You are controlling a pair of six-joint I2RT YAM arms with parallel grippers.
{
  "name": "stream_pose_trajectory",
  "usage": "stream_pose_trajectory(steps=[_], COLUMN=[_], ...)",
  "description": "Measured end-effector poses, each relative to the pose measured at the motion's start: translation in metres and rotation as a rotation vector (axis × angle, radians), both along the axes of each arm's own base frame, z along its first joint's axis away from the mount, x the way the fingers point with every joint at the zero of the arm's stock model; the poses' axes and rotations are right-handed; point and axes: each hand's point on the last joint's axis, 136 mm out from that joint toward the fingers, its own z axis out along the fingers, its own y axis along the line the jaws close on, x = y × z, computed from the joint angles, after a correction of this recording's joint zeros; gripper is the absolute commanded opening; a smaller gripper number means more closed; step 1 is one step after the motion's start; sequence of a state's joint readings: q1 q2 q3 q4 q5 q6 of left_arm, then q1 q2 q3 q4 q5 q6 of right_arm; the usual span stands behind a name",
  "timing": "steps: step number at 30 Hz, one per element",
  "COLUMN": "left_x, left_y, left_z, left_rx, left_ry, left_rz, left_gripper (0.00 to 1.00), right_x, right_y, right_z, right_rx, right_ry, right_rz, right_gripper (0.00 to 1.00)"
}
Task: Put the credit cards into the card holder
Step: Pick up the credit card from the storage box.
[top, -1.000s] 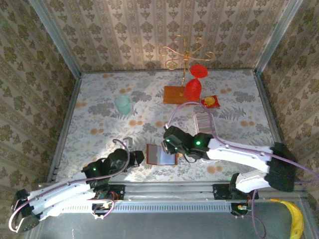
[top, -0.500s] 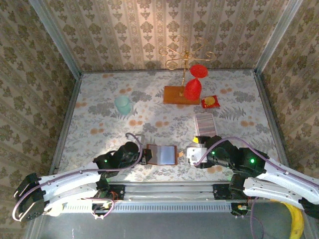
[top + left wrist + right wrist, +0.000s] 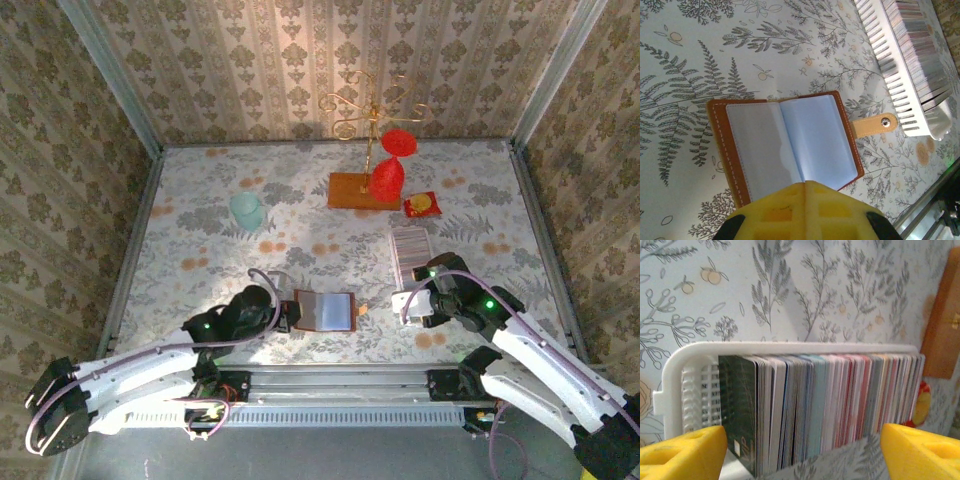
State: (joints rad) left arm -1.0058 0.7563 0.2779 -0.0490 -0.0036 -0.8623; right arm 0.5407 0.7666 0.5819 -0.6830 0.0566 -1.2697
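Right hand (image 3: 800, 450) wide, facing credit cards (image 3: 820, 405) in white tray (image 3: 675, 375); tight packing risks grabbing several; left hand (image 3: 805, 210) closed, hovering by card holder (image 3: 785, 140).

The open card holder (image 3: 785, 145) lies near credit cards (image 3: 920, 50) in a tray (image 3: 887, 70).
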Motion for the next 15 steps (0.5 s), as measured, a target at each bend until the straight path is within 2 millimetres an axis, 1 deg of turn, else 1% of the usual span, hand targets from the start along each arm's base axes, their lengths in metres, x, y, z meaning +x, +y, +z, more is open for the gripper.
stream_pose_trajectory(steps=[3,4,8,12,13,15], left_x=[0.000,0.000,0.000,0.000,0.000,0.001], left_y=[0.003,0.003,0.006,0.006,0.006,0.005], left_z=[0.000,0.000,-0.002,-0.002,-0.002,-0.001], left_rx=[-0.017,-0.023,-0.027,-0.032,-0.033,-0.037], left_ry=[-0.007,-0.009,-0.007,-0.003,-0.003,-0.004], left_rz=[0.002,0.004,0.009,0.005,0.006,0.006], left_gripper=[0.01,0.01,0.01,0.00,0.00,0.00], right_x=[0.002,0.003,0.005,0.013,0.014,0.018], right_y=[0.007,0.008,0.005,0.003,0.003,0.001], right_z=[-0.005,-0.009,-0.030,-0.037,-0.037,-0.039], right_rx=[0.005,0.001,-0.031,-0.046,-0.048,-0.058], right_ry=[0.005,0.010,0.049,0.056,0.054,0.051], right_rz=[0.040,0.048,0.050,0.041,0.040,0.038], right_gripper=[0.83,0.82,0.81,0.80,0.79,0.73])
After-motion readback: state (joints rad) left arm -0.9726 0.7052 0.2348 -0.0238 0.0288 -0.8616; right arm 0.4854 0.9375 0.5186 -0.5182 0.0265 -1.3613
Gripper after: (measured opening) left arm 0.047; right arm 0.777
